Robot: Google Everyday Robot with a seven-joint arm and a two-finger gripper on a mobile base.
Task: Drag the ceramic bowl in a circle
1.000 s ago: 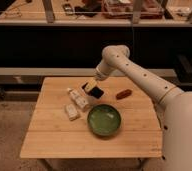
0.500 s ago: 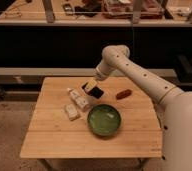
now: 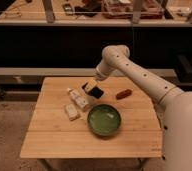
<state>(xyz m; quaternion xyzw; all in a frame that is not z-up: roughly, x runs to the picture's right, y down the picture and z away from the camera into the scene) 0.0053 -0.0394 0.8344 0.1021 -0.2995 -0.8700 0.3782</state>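
The ceramic bowl, round, shallow and glossy green, sits on the wooden table right of centre and towards the front. My gripper hangs on the white arm just behind and left of the bowl's far rim, well above the tabletop. It is open and apart from the bowl, with nothing between its fingers.
Two small white blocks lie left of the bowl, close to the gripper. A small reddish-brown object lies behind the bowl to the right. Dark shelving stands behind the table, and the robot's white body fills the right edge.
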